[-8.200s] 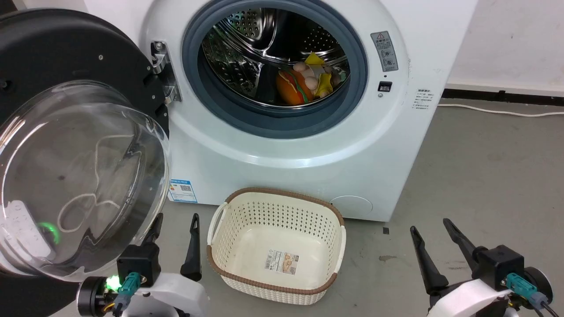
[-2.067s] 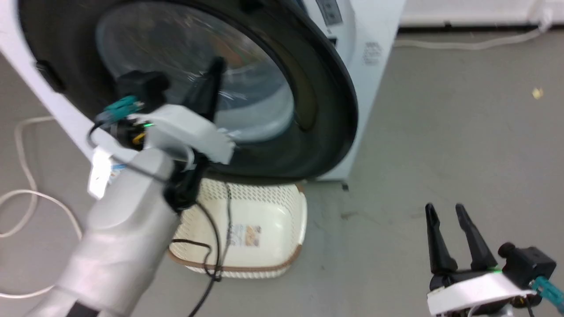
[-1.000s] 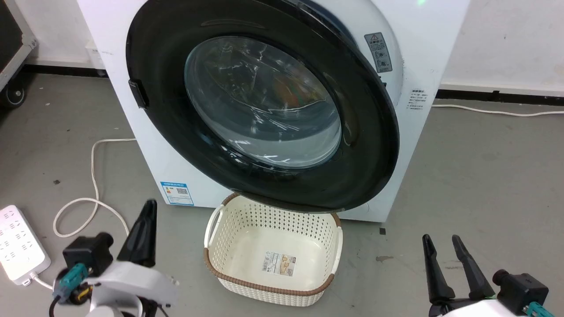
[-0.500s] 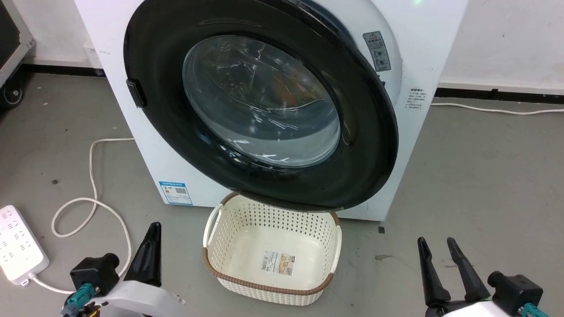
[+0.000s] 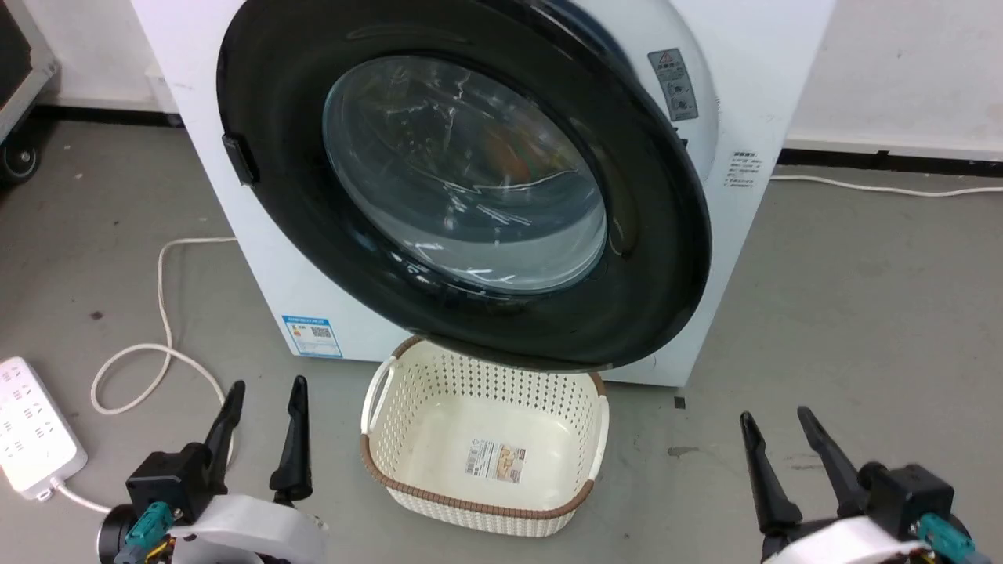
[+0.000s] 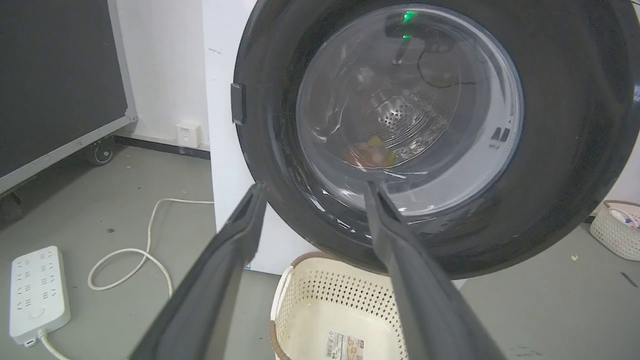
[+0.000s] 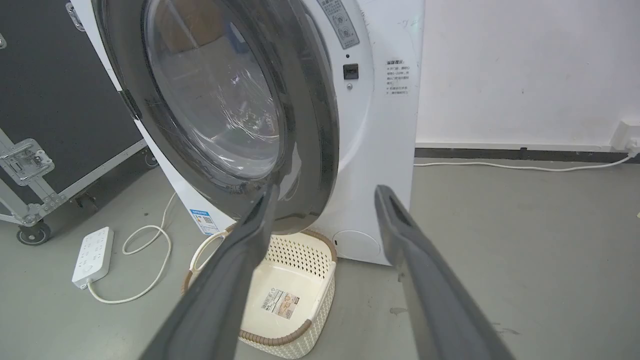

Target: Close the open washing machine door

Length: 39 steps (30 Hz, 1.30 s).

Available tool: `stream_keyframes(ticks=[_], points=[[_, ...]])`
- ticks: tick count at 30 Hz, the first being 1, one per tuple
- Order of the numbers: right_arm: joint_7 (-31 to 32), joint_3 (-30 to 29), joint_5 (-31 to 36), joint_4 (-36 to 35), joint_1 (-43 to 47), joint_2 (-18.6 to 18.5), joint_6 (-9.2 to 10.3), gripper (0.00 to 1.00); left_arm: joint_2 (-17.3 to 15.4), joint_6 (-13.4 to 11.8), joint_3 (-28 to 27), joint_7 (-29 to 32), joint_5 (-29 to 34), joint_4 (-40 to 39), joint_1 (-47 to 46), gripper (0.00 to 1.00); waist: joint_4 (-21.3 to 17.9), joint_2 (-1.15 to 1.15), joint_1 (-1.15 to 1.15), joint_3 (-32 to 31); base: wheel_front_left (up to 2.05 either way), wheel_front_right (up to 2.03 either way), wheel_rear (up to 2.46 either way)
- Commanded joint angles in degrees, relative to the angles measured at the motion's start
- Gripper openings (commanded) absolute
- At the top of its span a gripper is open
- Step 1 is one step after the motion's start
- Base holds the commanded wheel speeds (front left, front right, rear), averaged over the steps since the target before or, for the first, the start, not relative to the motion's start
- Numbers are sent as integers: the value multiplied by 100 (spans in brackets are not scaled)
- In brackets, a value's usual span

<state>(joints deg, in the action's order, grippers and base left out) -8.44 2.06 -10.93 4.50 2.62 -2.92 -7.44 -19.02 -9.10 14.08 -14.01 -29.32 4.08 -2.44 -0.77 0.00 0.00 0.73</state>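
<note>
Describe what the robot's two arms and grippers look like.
The left gripper and right gripper match: two long, tapering dark fingers on a black block, fixed to a glossy white wrist shell. A teal plug sits on the left wrist, another on the right.

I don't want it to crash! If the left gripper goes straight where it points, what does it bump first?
Probably the washing machine door, low on its glass window. Nothing else seems to block the left gripper, though depth is unclear.
</note>
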Motion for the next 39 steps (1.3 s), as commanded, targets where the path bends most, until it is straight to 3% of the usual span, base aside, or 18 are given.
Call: stream_keyframes(ticks=[1,2,3,4,15,25,39], points=[[27,-9,30,-52,-81,4,-5,100,-24,-30,0,-38,45,-34,-65,100,17,0,0,23,0,0,0],[95,-9,71,-108,-108,4,-5,58,-24,-37,7,-42,70,-58,-80,100,30,0,0,39,0,0,0],[167,-9,90,-160,-133,4,-5,24,-36,-51,19,-45,116,-82,-97,100,43,0,0,68,0,0,0],[246,14,114,-200,-165,4,-5,0,-35,-59,24,-48,136,-104,-115,100,54,0,0,97,0,0,0],[825,265,312,-26,-1326,4,-5,0,92,-66,-12,-86,290,-339,-334,100,256,0,0,689,0,0,0],[406,24,432,1220,-2738,4,-5,0,364,91,-105,-97,496,-391,-679,100,524,0,0,1299,0,0,0],[213,-768,807,1734,-3759,4,-5,0,682,401,-380,-98,769,-405,-963,100,712,0,0,1942,0,0,0]])
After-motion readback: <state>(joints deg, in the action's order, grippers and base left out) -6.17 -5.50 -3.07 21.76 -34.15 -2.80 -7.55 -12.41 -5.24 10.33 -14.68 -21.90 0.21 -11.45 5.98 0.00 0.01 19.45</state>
